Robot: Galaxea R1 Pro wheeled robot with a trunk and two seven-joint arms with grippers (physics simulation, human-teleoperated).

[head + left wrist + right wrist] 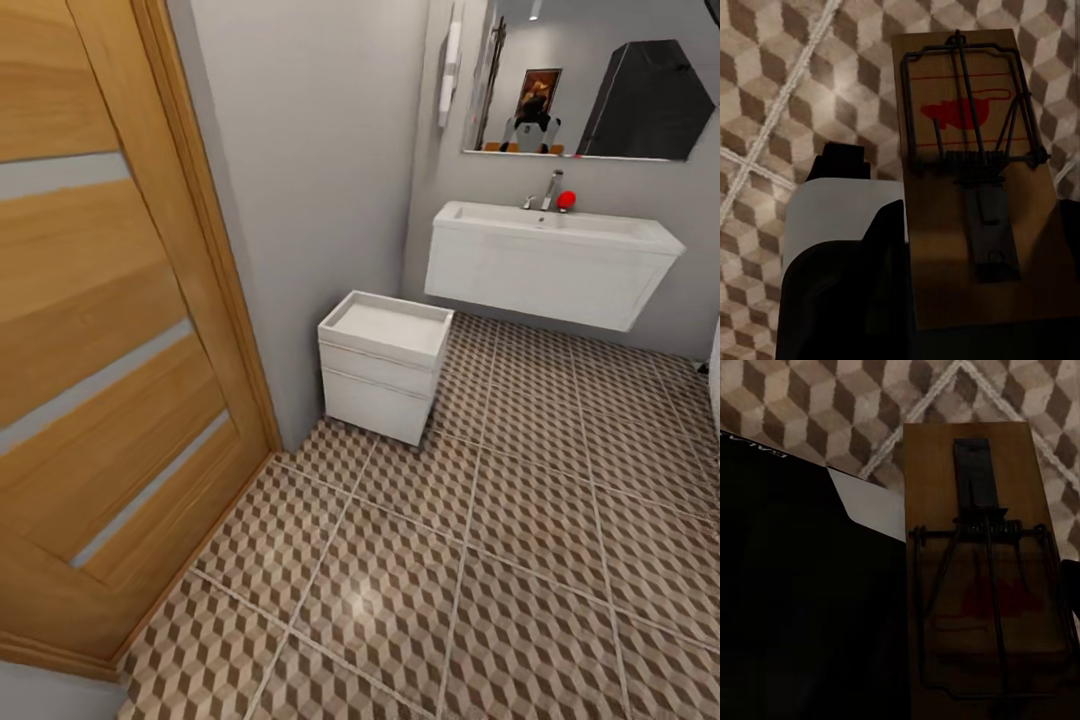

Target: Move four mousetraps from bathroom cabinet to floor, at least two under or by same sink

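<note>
in the left wrist view the left gripper (979, 330) is clamped on a flat brown wooden mousetrap (975, 172) with a red mouse print and dark wire spring parts; the trap's near end sits down between the dark gripper parts, and the rest of the plate sticks out above the brown-and-beige cube-patterned tiled bathroom floor (787, 97), clear of it. one dark finger (844, 161) shows just beside the trap's edge.

in the right wrist view the right gripper (982, 712) is likewise closed around a second brown wooden mousetrap with a faint red print (982, 577), its near end lost in shadow at the gripper, the far end held over the same cube-patterned tiles with a pale grout line crossing behind it.

the head view looks down across the patterned floor toward the wide white rectangular bathroom sink with a chrome tap (550, 225) on its white wall-hung vanity, a small red object (566, 200) beside the tap and a mirror (590, 75) above. a small white drawer unit (385, 365) stands on the floor near the grey wall (310, 180), between the sink and an orange-brown wooden door with pale strips (110, 330).
</note>
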